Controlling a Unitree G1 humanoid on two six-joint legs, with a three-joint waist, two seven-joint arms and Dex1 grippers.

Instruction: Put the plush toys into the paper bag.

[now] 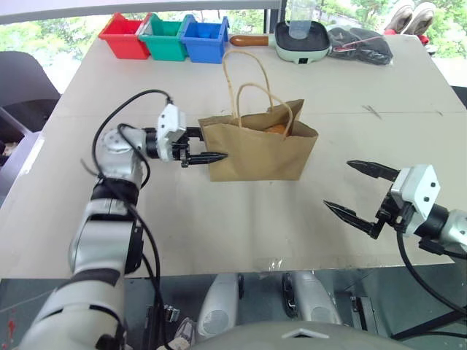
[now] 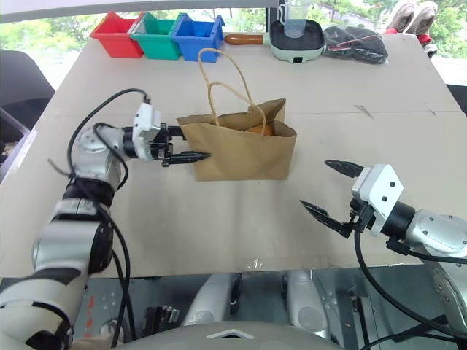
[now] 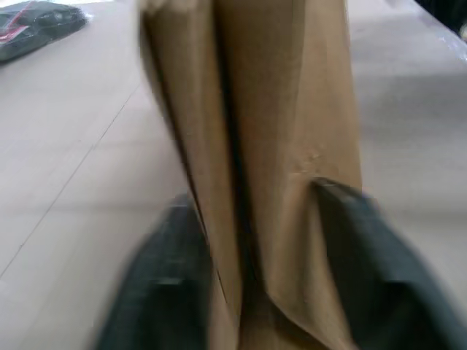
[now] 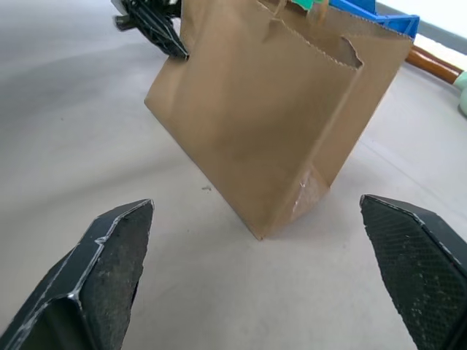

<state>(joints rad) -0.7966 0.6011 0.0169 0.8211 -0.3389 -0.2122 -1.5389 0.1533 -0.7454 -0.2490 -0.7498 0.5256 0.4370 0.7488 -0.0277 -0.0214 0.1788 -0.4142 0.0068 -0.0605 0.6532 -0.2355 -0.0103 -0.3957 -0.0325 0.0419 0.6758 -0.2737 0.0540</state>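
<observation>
**Kraft bag standing mid-table, one gripper on each side**

On the table [image 1: 87, 109], head view: the paper bag [image 1: 255, 149] stands upright, creased brown kraft with twisted-cord loops. Something orange [image 1: 276, 129] peeks over its rim, too hidden to identify. The left gripper [image 1: 206, 146] straddles the bag's side edge; the right gripper [image 1: 357, 187] is spread wide, well apart from it.

Left wrist: blurry black fingers [image 3: 372, 255] flank the folded gusset, and I can't tell if they're pinching.

Right wrist: textured fingers [image 4: 109, 262] stand far apart, nothing between them.
</observation>
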